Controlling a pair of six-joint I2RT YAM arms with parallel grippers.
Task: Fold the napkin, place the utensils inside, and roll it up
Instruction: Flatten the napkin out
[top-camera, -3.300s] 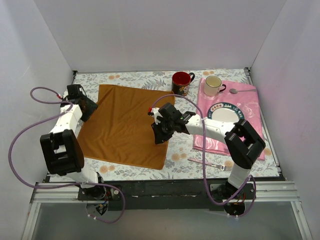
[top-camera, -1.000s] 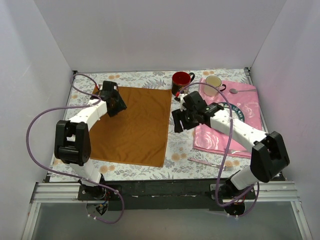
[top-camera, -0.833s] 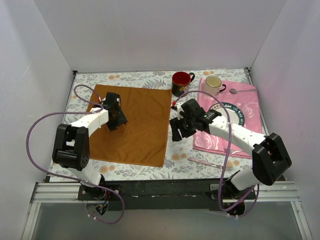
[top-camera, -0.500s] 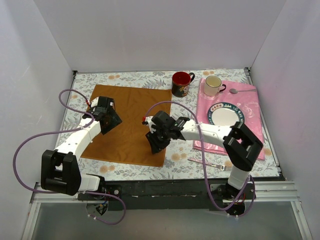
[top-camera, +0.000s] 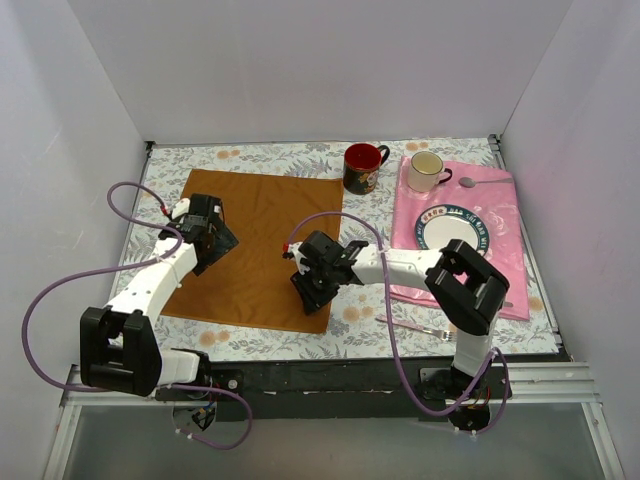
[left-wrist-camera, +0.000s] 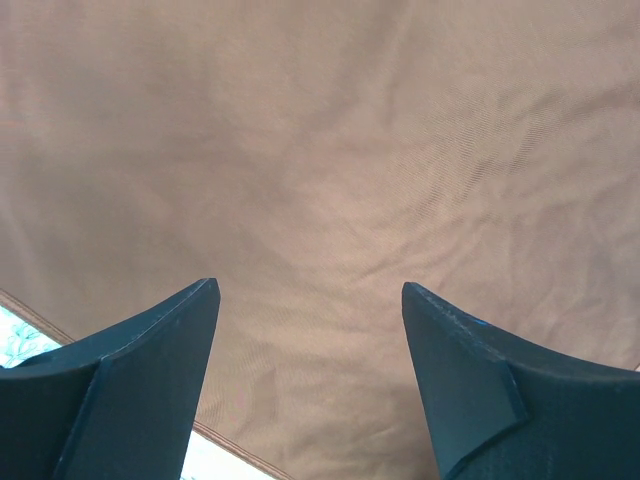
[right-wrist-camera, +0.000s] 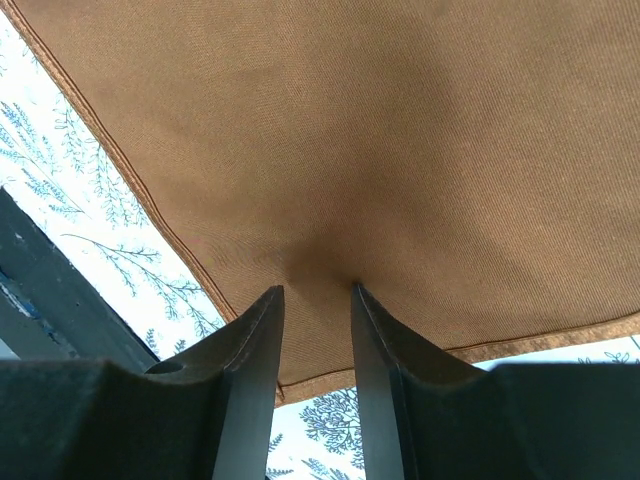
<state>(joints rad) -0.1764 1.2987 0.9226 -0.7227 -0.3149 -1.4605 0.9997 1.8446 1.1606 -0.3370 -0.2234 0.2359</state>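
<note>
napkin (top-camera: 262, 245): flat and unfolded on the table (top-camera: 250, 155), left of centre
left gripper (top-camera: 215, 240): jaws wide, empty; over the napkin's left part, probably to steady it
right gripper (top-camera: 310, 285): jaws part open over flat cloth at the near right corner; likely straightening the napkin
axis: near-square, none clear; sides run near-to-far, slightly skewed
fork (top-camera: 415, 327): apart, lying left-right
</note>
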